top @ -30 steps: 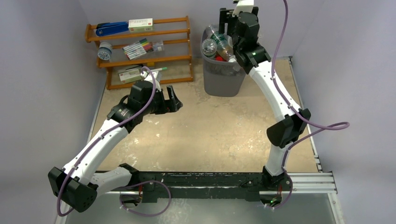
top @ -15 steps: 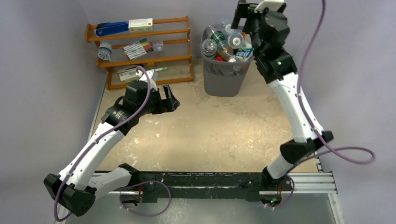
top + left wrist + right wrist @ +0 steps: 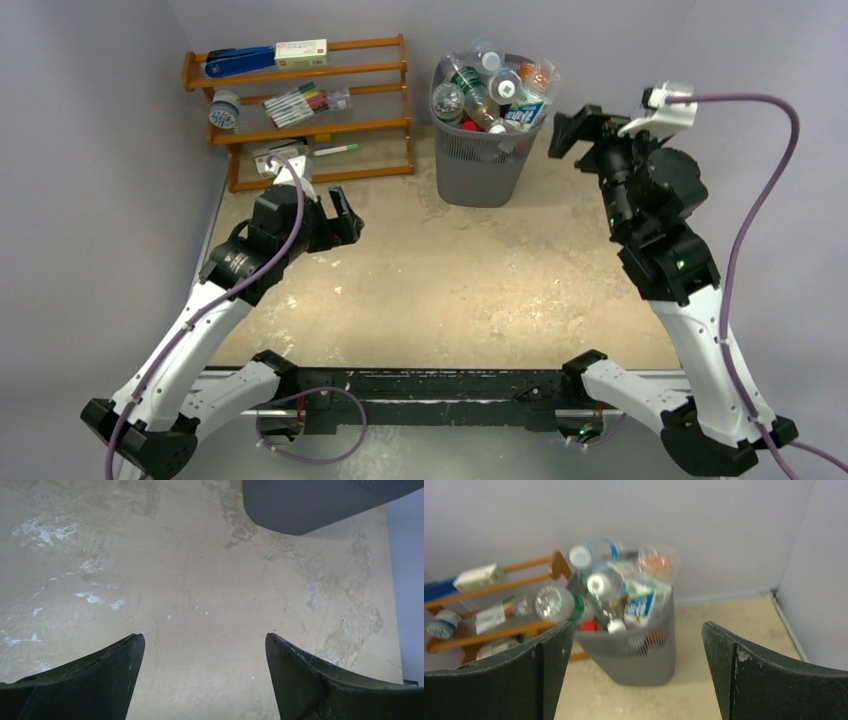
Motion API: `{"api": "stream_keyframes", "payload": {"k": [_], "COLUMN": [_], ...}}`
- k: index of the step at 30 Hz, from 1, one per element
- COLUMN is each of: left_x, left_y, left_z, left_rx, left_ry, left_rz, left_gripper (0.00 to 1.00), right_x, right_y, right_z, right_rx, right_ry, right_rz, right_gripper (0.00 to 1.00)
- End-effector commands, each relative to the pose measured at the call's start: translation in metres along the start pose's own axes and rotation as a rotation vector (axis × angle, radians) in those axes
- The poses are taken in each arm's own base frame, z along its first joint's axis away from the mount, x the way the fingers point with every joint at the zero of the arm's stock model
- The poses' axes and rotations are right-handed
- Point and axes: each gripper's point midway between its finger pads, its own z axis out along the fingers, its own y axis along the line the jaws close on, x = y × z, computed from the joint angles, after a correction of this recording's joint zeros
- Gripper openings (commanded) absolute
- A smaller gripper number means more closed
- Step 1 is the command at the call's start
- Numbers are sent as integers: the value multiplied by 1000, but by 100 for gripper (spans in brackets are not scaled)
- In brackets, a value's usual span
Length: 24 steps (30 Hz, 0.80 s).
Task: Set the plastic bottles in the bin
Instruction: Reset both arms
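Plainly, the left gripper (image 3: pixel 345 213) (image 3: pixel 205 640) has its jaws spread wide, hanging over the worktop (image 3: pixel 450 280) (image 3: pixel 200 580), whose mottled beige surface shows between them. The wire-mesh bin (image 3: pixel 480 170) (image 3: pixel 320 505) lies well apart from it, farther back and to the right; only its base shows at the top of the left wrist view.

The right gripper (image 3: pixel 572 128) (image 3: pixel 636 625) also has its jaws wide apart, holding no bottle. It hangs just right of the bin's rim, not touching it, and in its wrist view the bin (image 3: pixel 634 660) sits framed between the two jaws.

All the plastic bottles (image 3: pixel 500 90) (image 3: pixel 604 582) in sight are heaped in that one bin, rising above its rim. At least six can be told apart; the exact number cannot.

Left of the bin stands one wooden rack (image 3: pixel 320 128) with three shelves.
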Motion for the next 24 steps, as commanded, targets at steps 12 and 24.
{"api": "stream_keyframes", "payload": {"k": [12,24], "left_x": [38,16], "left_y": [43,153], "left_z": [64,88], "left_rx": [-77,-512], "left_ry": [-133,-308], "left_rz": [-101,33], "left_gripper": [91,92], "right_x": [181,266], "right_y": [-49,-127], "right_z": [-43,-9], "right_rx": [107,274], "right_ry": [216,222], "right_rz": [60,54], "right_gripper": [100,100]}}
